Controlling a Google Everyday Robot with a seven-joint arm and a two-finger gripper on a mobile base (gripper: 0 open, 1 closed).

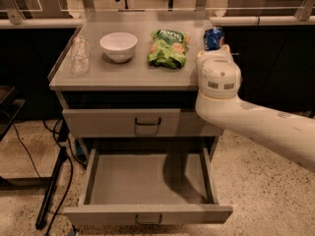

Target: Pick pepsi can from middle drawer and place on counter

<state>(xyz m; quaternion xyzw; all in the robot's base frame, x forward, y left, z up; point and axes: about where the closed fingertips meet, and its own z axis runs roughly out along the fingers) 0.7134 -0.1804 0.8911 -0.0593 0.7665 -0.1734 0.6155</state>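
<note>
The dark blue pepsi can (213, 36) stands upright over the right rear part of the grey counter (123, 72), just above the arm's round white wrist. My gripper (214, 48) reaches in from the right and is shut on the can's lower part; the wrist hides most of it. I cannot tell whether the can's base touches the worktop. Below, the middle drawer (147, 214) is pulled fully out, and its plain grey floor is bare.
A white bowl (118, 45), a green snack bag (168, 47) and a clear plastic bottle (80, 54) sit on the counter. The drawer above (142, 122) is closed. A black stand leg (51, 191) and cables lie on the floor at left.
</note>
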